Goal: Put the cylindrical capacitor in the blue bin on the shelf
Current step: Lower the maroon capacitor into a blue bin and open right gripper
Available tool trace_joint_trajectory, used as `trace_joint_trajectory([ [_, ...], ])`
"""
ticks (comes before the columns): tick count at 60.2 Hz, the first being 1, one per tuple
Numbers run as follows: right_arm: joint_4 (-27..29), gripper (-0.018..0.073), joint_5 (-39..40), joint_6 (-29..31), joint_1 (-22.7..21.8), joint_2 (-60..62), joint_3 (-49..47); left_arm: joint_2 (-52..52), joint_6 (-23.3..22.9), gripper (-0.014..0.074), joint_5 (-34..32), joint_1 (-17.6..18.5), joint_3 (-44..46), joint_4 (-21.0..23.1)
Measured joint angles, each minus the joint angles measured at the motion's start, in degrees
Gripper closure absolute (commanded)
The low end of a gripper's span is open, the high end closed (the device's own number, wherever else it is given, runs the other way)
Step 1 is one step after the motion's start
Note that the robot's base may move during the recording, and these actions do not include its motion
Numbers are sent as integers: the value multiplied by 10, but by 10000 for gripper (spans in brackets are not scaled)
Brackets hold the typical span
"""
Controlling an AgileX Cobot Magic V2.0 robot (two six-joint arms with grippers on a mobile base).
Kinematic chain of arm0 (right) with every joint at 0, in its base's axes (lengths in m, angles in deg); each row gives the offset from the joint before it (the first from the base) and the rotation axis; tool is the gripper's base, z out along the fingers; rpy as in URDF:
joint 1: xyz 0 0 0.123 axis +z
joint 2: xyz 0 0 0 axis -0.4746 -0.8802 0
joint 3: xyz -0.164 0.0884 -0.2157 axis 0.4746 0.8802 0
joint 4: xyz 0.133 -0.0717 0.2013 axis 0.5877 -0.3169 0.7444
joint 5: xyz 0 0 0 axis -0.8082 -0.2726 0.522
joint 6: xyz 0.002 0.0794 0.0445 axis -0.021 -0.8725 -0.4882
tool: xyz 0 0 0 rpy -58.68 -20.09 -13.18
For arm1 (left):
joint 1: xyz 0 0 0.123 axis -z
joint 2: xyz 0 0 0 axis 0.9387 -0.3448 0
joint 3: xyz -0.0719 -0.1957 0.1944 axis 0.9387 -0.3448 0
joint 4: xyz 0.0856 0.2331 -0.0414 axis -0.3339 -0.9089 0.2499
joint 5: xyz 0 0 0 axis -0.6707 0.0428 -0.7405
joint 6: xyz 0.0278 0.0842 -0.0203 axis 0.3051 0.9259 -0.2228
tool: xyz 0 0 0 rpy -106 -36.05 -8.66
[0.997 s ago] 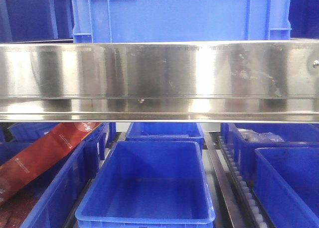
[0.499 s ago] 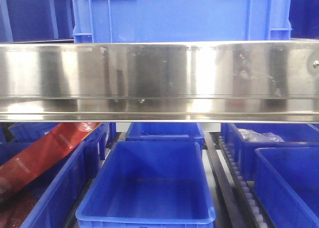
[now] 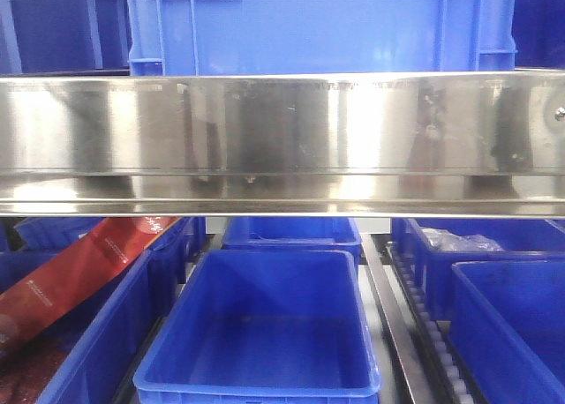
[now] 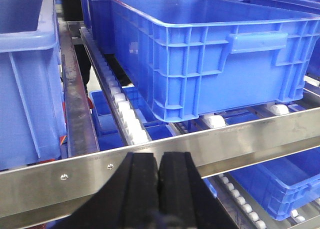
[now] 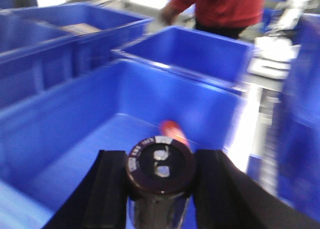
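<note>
The shelf's shiny steel front rail (image 3: pixel 282 130) spans the front view, with an open blue bin (image 3: pixel 265 333) on the tier below it. Neither gripper shows in that view. In the right wrist view my right gripper (image 5: pixel 160 159) is shut on a dark cylindrical capacitor (image 5: pixel 161 170), its end cap facing the camera. It holds the capacitor above the inside of a blue bin (image 5: pixel 75 134). In the left wrist view my left gripper (image 4: pixel 159 161) is shut and empty, just in front of a steel shelf rail (image 4: pixel 250 139).
A large blue crate (image 4: pixel 215 54) sits on white roller tracks (image 4: pixel 127 114) behind the rail. A red packet (image 3: pixel 79 276) lies in the left bin. A blurred red-orange thing (image 5: pixel 172 129) lies in the bin under the capacitor. A person in red (image 5: pixel 220 6) stands beyond.
Only the reflections on the steel rail have shifted a little. The bins stand as before.
</note>
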Motion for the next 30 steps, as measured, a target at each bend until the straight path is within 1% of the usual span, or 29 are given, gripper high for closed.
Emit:
trace_joint_trajectory([
  [5, 1, 721, -27, 1, 6, -67, -69, 0, 0, 707, 0, 0, 0, 0],
  [11, 1, 721, -53, 1, 7, -149, -122, 0, 0, 707, 0, 0, 0, 0],
  [23, 1, 717, -75, 1, 7, -257, -150, 0, 0, 707, 0, 0, 0, -1],
  [25, 1, 697, -78, 1, 7, -269, -150, 0, 0, 707, 0, 0, 0, -1],
  [27, 1, 646, -82, 1, 7, -278, -150, 0, 0, 707, 0, 0, 0, -1],
  [30, 1, 510, -87, 1, 7, -291, -150, 0, 0, 707, 0, 0, 0, -1],
])
